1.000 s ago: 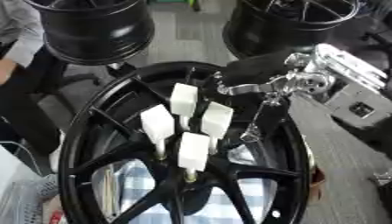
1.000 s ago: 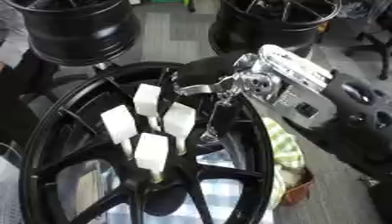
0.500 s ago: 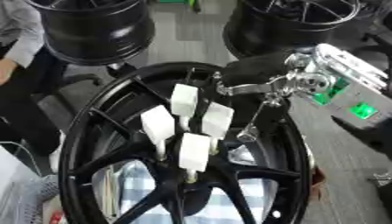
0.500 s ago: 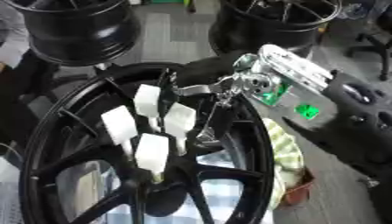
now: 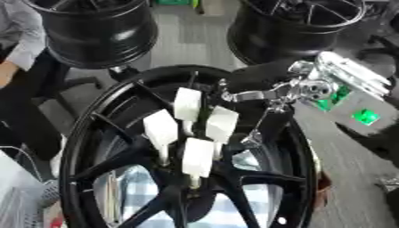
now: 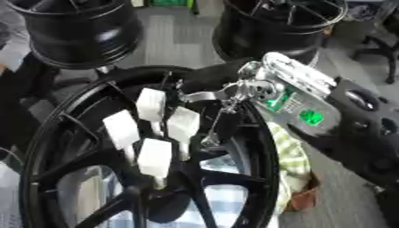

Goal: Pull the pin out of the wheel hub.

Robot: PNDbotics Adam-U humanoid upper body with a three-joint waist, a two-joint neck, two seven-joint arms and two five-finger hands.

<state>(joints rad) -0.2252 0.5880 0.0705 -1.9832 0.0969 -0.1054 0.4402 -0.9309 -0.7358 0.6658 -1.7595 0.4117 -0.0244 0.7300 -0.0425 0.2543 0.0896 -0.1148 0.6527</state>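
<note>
Wheel hub: a black spoked wheel hub [image 5: 93, 147] fills the lower middle of both views, its open face turned up toward the camera, spokes running from the rim to the centre.
Pins: four white block-headed pins stand in the centre of the hub, close together. The far pin [image 5: 187, 103] is nearest the hub's far rim, the left pin [image 5: 160, 128] and right pin [image 5: 222, 124] sit side by side in the middle, and the near pin [image 5: 197, 156] is lowest in view. Each has a thin stem going down into the hub.
Right hand: the right hand [image 6: 257, 91] comes in from the upper right, over the hub's right rim. One silver finger [image 5: 249, 95] reaches level toward the far pin, its tip just beside that pin's right edge; I cannot tell whether it touches. Another finger [image 5: 257, 129] hangs down, its tip beside the right pin. The fingers are spread apart and hold nothing.
Left hand: shows in neither view.
Wrist: the silver and black forearm carries green lights [image 6: 311, 117].
Under the hub: a blue-and-white checked cloth [image 5: 226, 213] shows between the near spokes.
Background: two more black wheels, one far left [image 5: 93, 31], one far right [image 5: 300, 22].
</note>
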